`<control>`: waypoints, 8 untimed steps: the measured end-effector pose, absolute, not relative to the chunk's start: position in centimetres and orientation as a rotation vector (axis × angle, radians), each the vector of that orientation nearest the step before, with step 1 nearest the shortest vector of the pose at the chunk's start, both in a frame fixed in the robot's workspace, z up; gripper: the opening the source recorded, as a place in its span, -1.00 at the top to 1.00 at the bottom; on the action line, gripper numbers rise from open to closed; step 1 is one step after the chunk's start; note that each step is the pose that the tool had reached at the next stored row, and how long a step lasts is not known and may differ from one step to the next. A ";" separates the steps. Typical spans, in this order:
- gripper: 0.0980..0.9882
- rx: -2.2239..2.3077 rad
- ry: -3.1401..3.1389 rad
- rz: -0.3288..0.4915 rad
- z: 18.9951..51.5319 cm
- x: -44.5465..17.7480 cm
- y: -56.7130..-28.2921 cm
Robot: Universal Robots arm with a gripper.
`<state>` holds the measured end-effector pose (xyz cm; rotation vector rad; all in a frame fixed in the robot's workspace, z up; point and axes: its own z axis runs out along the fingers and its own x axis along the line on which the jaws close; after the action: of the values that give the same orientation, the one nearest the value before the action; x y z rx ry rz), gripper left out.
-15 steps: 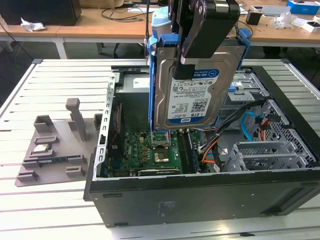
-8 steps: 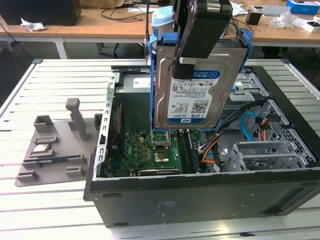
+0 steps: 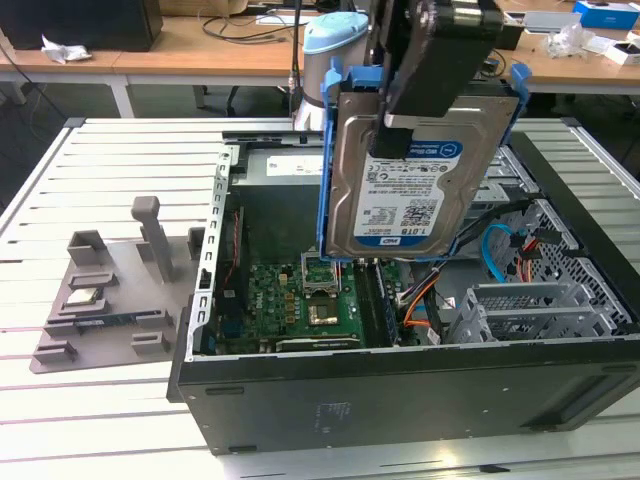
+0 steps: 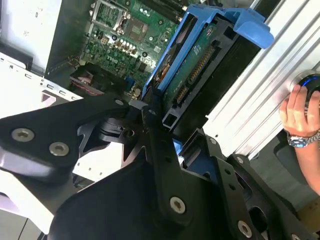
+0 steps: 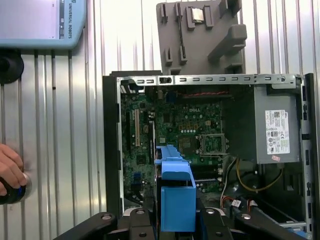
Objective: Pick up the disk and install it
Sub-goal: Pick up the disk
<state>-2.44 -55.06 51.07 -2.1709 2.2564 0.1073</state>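
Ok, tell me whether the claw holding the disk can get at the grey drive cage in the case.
Probably yes. The claw, shut on the disk, hangs over the open computer case, and the drive cage lies uncovered from above. The blue cable beside it may brush the disk.

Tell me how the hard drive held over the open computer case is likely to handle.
The hard drive looks rigid: a metal slab that hangs roughly upright from the gripper without sagging. It is probably heavy for its size, being mostly metal. Its blue plastic rails look thinner and may flex or snag on the computer case edges.
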 end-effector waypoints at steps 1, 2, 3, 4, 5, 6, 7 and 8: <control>0.40 -2.171 2.257 0.107 51.1 -2.0 -55.1; 0.40 -2.171 2.256 0.108 51.1 -1.6 -55.1; 0.40 -2.171 2.257 0.108 51.1 -1.4 -55.1; 0.40 -2.171 2.257 0.108 51.1 -0.9 -55.1; 0.40 -2.171 2.257 0.108 51.1 -0.6 -55.1; 0.40 -2.172 2.257 0.108 51.1 -0.2 -55.1; 0.40 -2.172 2.257 0.109 51.1 0.3 -55.0; 0.40 -2.171 2.257 0.109 51.1 0.6 -55.0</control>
<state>0.62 -55.05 51.06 -2.1715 2.2570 0.1087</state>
